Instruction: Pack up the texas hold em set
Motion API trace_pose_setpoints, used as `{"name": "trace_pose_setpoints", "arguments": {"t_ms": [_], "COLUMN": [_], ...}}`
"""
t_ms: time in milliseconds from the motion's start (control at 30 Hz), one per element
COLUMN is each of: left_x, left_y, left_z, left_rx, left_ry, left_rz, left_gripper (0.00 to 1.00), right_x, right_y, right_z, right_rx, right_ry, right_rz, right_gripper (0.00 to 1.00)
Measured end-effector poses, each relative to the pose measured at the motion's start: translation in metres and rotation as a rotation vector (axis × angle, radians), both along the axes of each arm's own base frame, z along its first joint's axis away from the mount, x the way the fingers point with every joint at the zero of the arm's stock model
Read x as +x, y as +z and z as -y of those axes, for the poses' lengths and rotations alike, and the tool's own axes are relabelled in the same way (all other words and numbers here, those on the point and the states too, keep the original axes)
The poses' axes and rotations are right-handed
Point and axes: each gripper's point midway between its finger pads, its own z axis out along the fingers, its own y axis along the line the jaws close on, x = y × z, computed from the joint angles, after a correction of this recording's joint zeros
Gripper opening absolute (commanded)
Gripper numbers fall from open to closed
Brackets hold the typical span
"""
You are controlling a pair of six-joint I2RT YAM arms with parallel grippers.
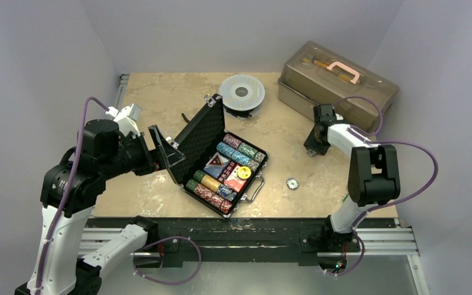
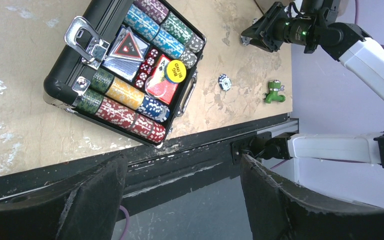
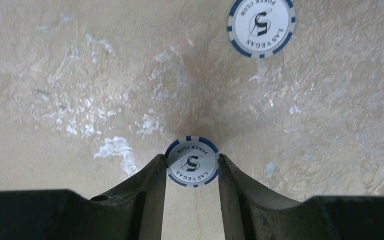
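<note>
Two blue-and-white chips sit at the right hand [image 1: 311, 150]: one chip [image 3: 192, 162] is pinched between its nearly closed fingers, and the other chip [image 3: 261, 21] lies on the worktop [image 3: 80, 75] beyond its tips. The left hand [image 2: 182, 167] gapes wide and holds nothing. The open briefcase [image 1: 200, 136] sits just beside it, between both hands.

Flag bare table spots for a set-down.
Free: far-left corner, between spool and table edge; near-left corner, left of the briefcase. Crowded: right side, with toolbox, right gripper pinching a blue-white chip, and a loose chip.
</note>
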Motion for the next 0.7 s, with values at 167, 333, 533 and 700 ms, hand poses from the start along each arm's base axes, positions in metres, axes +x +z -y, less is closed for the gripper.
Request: {"name": "trace_pose_setpoints", "arguments": {"t_ms": [167,333,533,700], "left_x": [0.002,0.004,0.006,0.008], "left_y": [-0.001,0.000,0.001,-0.004], "left_z": [0.002,0.005,0.007,0.009], "left_rx": [-0.002,-0.009,-0.011,-0.011], "left_ry": [-0.005,-0.016,-0.026,-0.034], "left_rz": [-0.005,-0.001,0.004,-0.014], "left_gripper": [0.80,0.80,0.80,0.80], "right_x": [-0.018,-0.051,-0.085,-0.099], "right_y": [0.002,0.006,0.020,0.022], "right_z": [-0.024,-0.063,-0.086,-0.090], "right_rx": [0.006,0.017,0.020,0.022], "right_ry": [0.080,0.216,0.322,0.351], "right_rz": [-0.010,-0.027,-0.020,-0.022], "right_gripper": [0.36,0.36,0.37,0.37]}}
